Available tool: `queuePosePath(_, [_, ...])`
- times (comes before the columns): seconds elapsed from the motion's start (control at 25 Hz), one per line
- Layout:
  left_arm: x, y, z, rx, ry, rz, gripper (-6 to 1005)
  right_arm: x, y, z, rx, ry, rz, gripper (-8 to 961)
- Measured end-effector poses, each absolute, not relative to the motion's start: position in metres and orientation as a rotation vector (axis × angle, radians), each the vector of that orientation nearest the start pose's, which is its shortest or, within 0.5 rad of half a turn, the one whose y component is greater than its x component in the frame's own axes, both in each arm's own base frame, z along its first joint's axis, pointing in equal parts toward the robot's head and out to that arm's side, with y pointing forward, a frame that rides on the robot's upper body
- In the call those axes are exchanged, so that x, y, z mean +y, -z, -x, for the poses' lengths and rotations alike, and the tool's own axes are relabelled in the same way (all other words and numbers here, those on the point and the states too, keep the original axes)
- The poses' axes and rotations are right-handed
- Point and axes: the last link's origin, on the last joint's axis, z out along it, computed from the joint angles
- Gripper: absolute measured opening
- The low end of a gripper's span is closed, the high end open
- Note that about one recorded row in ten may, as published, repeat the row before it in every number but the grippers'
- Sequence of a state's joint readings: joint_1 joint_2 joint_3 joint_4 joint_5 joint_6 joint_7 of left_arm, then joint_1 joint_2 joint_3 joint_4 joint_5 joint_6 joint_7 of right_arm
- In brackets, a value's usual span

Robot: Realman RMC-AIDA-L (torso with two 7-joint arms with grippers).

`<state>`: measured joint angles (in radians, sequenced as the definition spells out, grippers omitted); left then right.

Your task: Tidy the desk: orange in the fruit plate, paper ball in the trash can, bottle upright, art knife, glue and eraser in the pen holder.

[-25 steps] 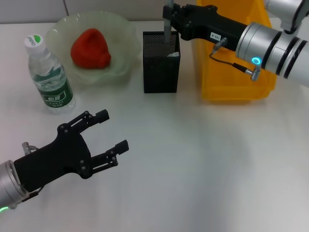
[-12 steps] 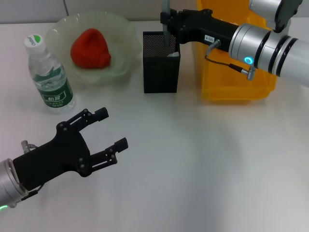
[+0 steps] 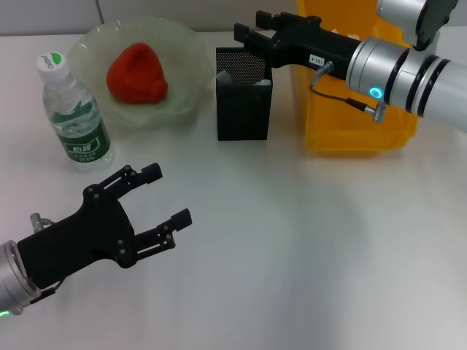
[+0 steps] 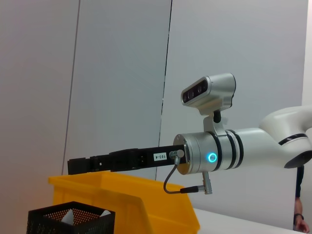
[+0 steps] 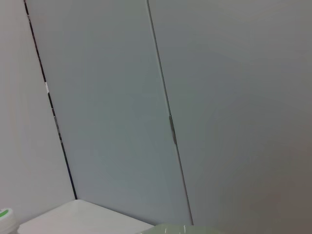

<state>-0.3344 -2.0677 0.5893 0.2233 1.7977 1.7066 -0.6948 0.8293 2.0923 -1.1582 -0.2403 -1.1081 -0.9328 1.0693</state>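
Observation:
My right gripper (image 3: pixel 252 25) hovers open and empty just above the black mesh pen holder (image 3: pixel 243 106). Pale grey and white items (image 3: pixel 226 76) lie inside the holder. It shows again in the left wrist view (image 4: pixel 70 220), below the right gripper (image 4: pixel 74 165). The clear water bottle (image 3: pixel 73 113) with a white cap stands upright at the far left. A red-orange fruit (image 3: pixel 136 73) lies in the pale green fruit plate (image 3: pixel 186 44). My left gripper (image 3: pixel 168 195) is open and empty over the near left of the table.
A yellow bin (image 3: pixel 357 117) stands right of the pen holder, under my right forearm; it also shows in the left wrist view (image 4: pixel 146 204). The right wrist view shows a grey wall, the bottle cap (image 5: pixel 4 217) and the plate rim (image 5: pixel 180 229).
My right gripper held a slim grey object upright over the pen holder; it has opened and the object has dropped into the holder. The left arm has barely moved.

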Motion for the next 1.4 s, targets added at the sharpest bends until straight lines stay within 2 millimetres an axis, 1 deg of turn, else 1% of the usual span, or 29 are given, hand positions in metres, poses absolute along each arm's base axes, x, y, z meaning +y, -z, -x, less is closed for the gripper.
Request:
queuePosePath(0.12, [0.234, 0.034, 0.302, -0.378, 1.062, 2.462, 843, 0.424, 0.064, -0.184, 0.636, -0.838, 2.346, 478])
queuePosePath(0.32, [0.233, 0.034, 0.302, -0.382, 1.063, 2.466, 843, 0.419, 0.063, -0.186, 0.648, -0.879, 2.349, 705])
queuePosePath(0.44, [0.233, 0.034, 0.302, -0.382, 1.062, 2.468, 843, 0.412, 0.059, -0.191, 0.657, -0.925, 2.347, 735])
queuePosePath(0.52, [0.233, 0.034, 0.303, -0.406, 1.06, 2.475, 843, 0.402, 0.053, -0.196, 0.646, -0.98, 2.354, 755])
queuePosePath(0.64, [0.235, 0.033, 0.303, -0.424, 1.061, 2.48, 843, 0.377, 0.043, -0.207, 0.609, -1.092, 2.38, 784])
queuePosePath(0.72, [0.239, 0.029, 0.305, -0.454, 1.032, 2.533, 843, 0.358, 0.034, -0.215, 0.573, -1.156, 2.413, 804])
queuePosePath(0.84, [0.24, 0.027, 0.305, -0.455, 1.02, 2.551, 843, 0.326, 0.02, -0.232, 0.522, -1.188, 2.537, 813])
queuePosePath(0.88, [0.243, 0.024, 0.306, -0.47, 0.967, 2.621, 843, 0.317, 0.017, -0.238, 0.518, -1.181, 2.588, 813])
queuePosePath(0.96, [0.246, 0.023, 0.307, -0.492, 0.921, 2.688, 843, 0.306, 0.014, -0.246, 0.521, -1.148, 2.673, 813])
queuePosePath(1.0, [0.246, 0.023, 0.307, -0.492, 0.921, 2.688, 843, 0.301, 0.014, -0.25, 0.525, -1.12, 2.715, 812])
queuePosePath(1.08, [0.251, 0.022, 0.306, -0.533, 0.855, 2.782, 843, 0.293, 0.018, -0.257, 0.535, -1.041, 2.802, 812])
queuePosePath(1.24, [0.254, 0.021, 0.303, -0.547, 0.83, 2.842, 843, 0.282, 0.027, -0.266, 0.536, -0.915, 2.91, 811])
queuePosePath(1.4, [0.254, 0.023, 0.303, -0.543, 0.801, 2.874, 843, 0.278, 0.033, -0.268, 0.519, -0.862, 2.959, 812])
